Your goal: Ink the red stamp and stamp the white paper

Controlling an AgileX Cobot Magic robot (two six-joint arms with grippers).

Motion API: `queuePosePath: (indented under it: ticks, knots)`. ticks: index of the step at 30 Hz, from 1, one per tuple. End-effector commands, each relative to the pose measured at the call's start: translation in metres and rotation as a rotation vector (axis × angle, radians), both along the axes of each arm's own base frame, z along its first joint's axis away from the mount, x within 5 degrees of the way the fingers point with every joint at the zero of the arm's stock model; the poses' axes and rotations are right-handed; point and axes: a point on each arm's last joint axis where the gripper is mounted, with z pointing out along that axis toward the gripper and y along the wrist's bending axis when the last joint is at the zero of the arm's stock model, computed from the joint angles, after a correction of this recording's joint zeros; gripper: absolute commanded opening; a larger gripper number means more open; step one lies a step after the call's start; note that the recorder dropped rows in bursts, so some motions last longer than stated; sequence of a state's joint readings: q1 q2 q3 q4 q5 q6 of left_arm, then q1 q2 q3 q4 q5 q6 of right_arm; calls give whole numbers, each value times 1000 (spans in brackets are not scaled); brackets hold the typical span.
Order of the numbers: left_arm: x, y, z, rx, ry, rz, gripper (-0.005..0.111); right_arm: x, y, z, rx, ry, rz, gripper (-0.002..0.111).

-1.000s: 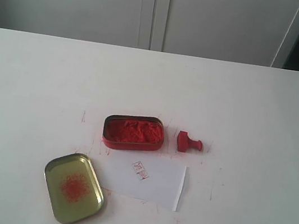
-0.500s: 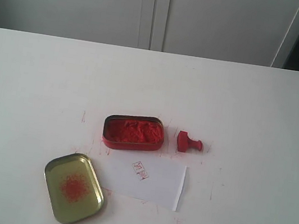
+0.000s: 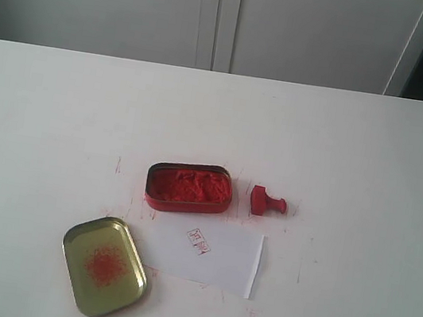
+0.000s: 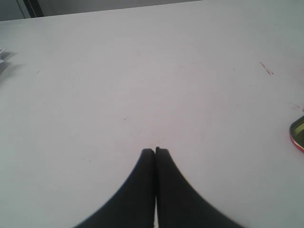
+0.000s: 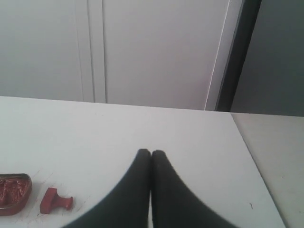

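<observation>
The red stamp (image 3: 266,202) lies on its side on the white tabletop, just right of the open red tin (image 3: 189,188) of ink paste. The white paper (image 3: 208,254), bearing one small red print, lies flat in front of the tin. Neither arm shows in the exterior view. My left gripper (image 4: 155,150) is shut with nothing in it, over bare table, with the edge of the gold lid (image 4: 298,134) off to one side. My right gripper (image 5: 151,152) is shut and empty too; the right wrist view shows the stamp (image 5: 55,201) and the tin's end (image 5: 14,194) away from it.
A gold metal lid (image 3: 103,265) with a red smudge lies upturned at the paper's left, near the table's front edge. Faint red marks dot the tabletop (image 3: 342,147) around the tin. White cabinet doors (image 3: 218,15) stand behind the table.
</observation>
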State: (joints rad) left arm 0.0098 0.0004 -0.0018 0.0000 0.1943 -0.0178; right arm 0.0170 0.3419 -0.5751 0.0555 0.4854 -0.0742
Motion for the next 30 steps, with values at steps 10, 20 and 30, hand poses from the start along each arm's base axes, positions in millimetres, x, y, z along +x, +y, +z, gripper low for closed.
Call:
queuePosePath:
  ticks: [10, 20, 30]
  knots:
    - [0, 0, -1, -9, 1, -2, 0, -26, -1, -23, -7, -82, -5, 0]
    - [0, 0, -1, -9, 1, -2, 0, -38, -1, -55, -6, -107, -5, 0]
    - [0, 0, -1, -9, 1, -2, 0, -26, -1, -104, -8, 25, -5, 0]
